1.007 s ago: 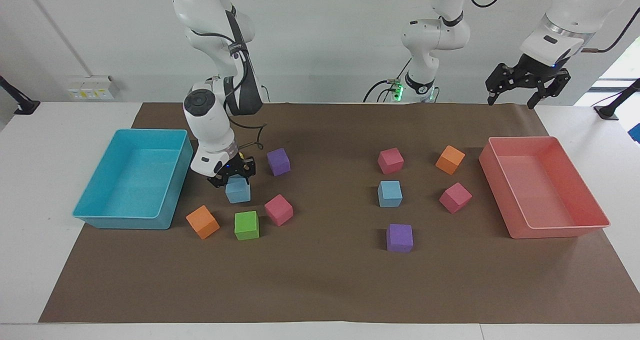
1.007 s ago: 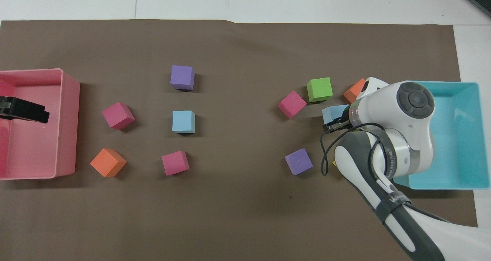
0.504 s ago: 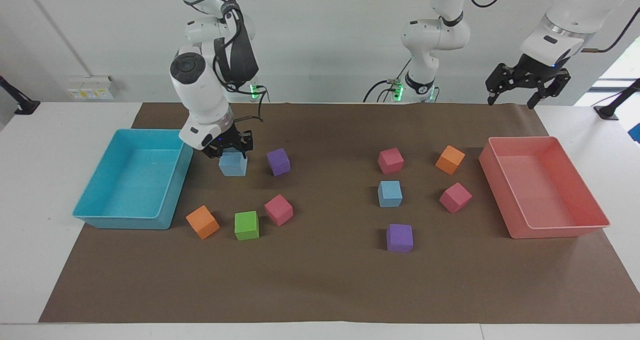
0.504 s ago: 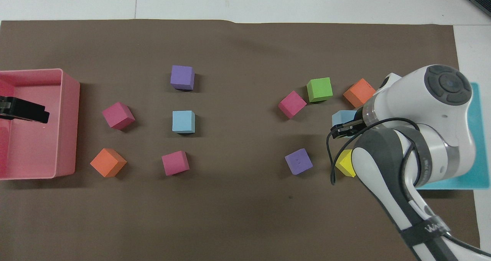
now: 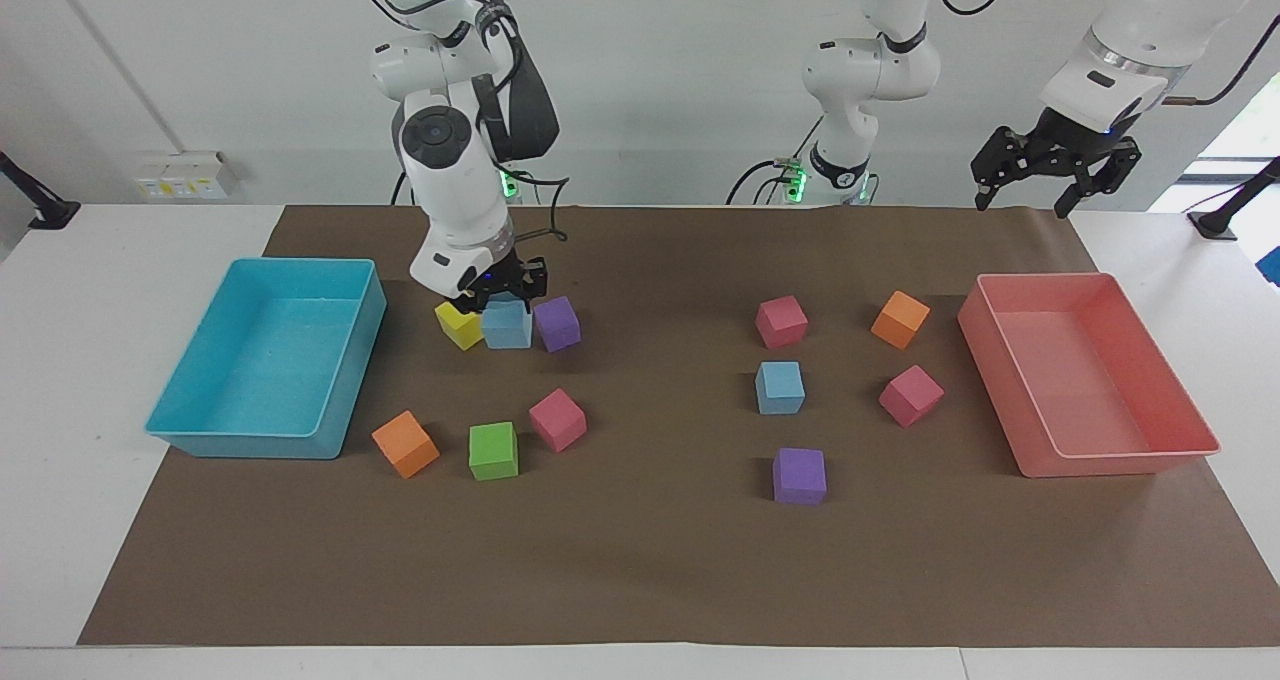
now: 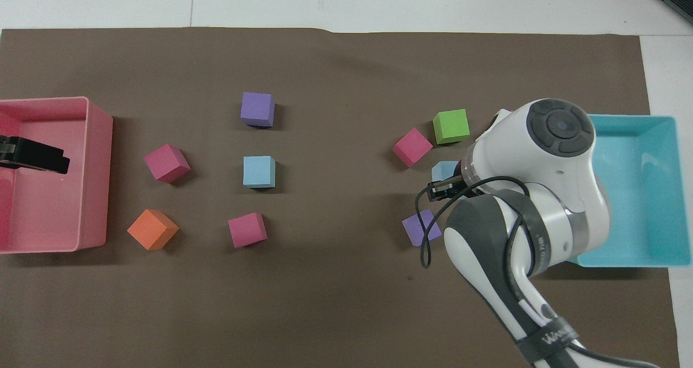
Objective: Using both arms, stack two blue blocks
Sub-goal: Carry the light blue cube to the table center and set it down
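Facing view. We see the right tool point(image 5: 503, 295) clamped on a blue block point(image 5: 507, 324), which it carries in the air over the brown mat point(image 5: 640, 570), between a yellow cube point(image 5: 459, 325) and a purple cube point(image 5: 557, 323) as seen from here. The second blue block point(image 5: 780, 387) sits on the mat toward the left arm's end of the surface, with a pink cube point(image 5: 781, 321) nearer the robots and another purple cube point(image 5: 799, 476) farther from them. The left tool point(image 5: 1050, 175) hangs with fingers spread and nothing in them, above the mat's corner beside the pink bin point(image 5: 1140, 453); that arm waits. The turquoise bin point(image 5: 240, 440) stands at the right arm's end.

Overhead view. We note that the right arm covers most of the held blue block point(image 6: 445, 170); only one corner shows, close to the tool's black fingers point(image 6: 439, 189). The resting blue block point(image 6: 259, 171) lies near the middle of the mat, well apart from the held one. The left tool point(image 6: 32, 157) shows as a dark bar over the pink bin point(image 6: 100, 184). A green cube point(image 6: 450, 126) lies farther from the robots than the held block.
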Tool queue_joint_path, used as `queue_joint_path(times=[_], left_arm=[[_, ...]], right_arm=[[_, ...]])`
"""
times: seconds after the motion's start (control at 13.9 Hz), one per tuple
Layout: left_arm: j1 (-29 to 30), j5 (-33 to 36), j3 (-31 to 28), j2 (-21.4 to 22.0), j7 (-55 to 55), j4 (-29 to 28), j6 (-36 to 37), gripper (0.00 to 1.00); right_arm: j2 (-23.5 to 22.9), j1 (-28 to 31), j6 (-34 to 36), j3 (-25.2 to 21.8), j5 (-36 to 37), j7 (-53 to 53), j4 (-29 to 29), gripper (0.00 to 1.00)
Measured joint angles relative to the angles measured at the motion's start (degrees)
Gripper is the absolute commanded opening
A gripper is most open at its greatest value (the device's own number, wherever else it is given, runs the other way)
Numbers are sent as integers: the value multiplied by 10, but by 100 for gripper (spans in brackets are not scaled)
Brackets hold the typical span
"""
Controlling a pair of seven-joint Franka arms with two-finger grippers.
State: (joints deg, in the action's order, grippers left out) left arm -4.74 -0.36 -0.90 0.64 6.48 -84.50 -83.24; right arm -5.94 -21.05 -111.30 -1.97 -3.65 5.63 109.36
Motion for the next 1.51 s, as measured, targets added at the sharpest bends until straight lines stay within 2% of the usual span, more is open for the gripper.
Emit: queue_joint_path(times=[0.5,0.79,1.08,1.51], left_arm=[[0,0,0,0,0,0,0,100],[0,0,0,0,0,0,0,100],[0,0,0,0,0,0,0,100],[0,0,0,0,0,0,0,100]], right_arm=[[-69,-84,-4,1,0,124,-70,0],[-127,-116,-8,2,-1,178,-129,0],[-191,-131,-42,24,-10,228,-187,0],[-230,-155,-100,30,-10,236,-197,0]])
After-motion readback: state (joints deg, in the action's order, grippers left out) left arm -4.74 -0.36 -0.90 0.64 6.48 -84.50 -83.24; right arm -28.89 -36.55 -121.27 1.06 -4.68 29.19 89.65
